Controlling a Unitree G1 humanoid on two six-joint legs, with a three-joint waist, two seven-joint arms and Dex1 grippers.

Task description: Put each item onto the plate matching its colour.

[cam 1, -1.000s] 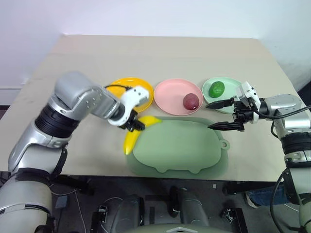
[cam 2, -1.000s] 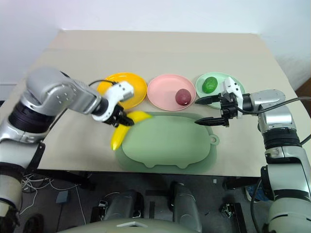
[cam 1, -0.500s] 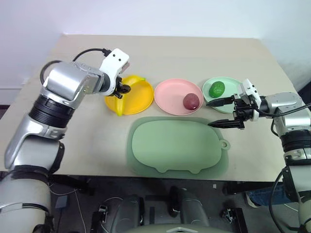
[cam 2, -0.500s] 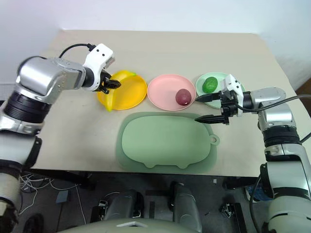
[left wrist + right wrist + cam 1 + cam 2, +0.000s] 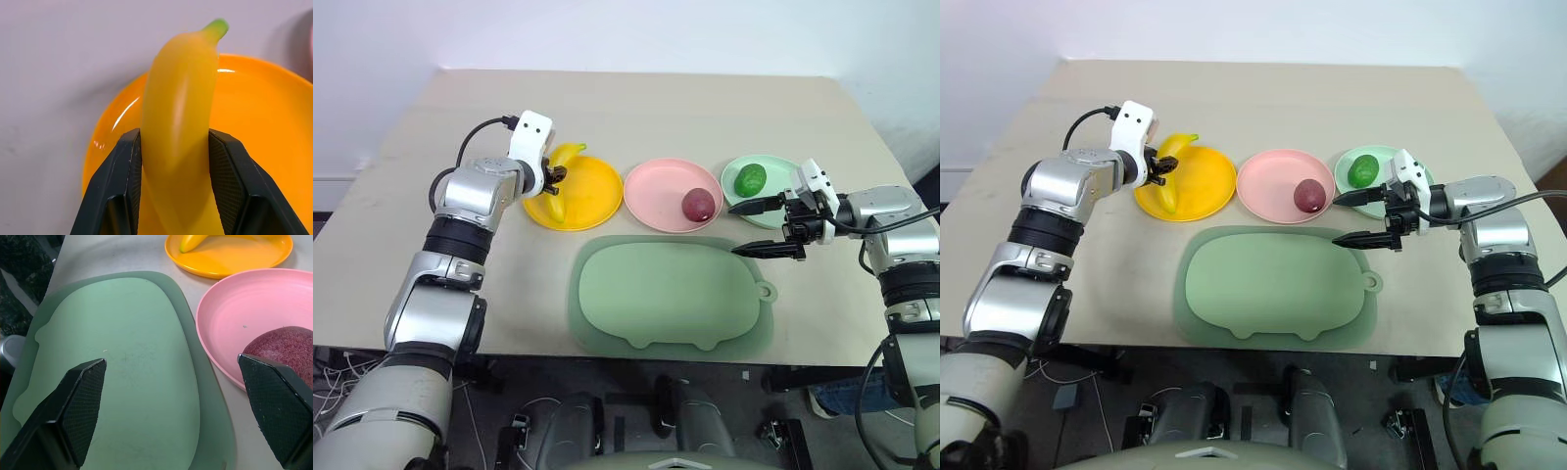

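Left wrist view has the left gripper (image 5: 174,188) with both black fingers pressed against the sides of the banana (image 5: 180,127), holding it over the orange plate (image 5: 254,117), presumably so it comes down on the matching colour. From the head views the banana hangs over that plate's left part, its stem end past the far rim, so letting go now looks almost safe. Further right, the red fruit (image 5: 698,204) sits on the pink plate (image 5: 656,191) and the green fruit (image 5: 750,179) on the mint plate (image 5: 778,168), both apparently done. Beyond them, the right gripper (image 5: 759,231) hovers spread wide and empty by the green mat (image 5: 672,294), seemingly just waiting.
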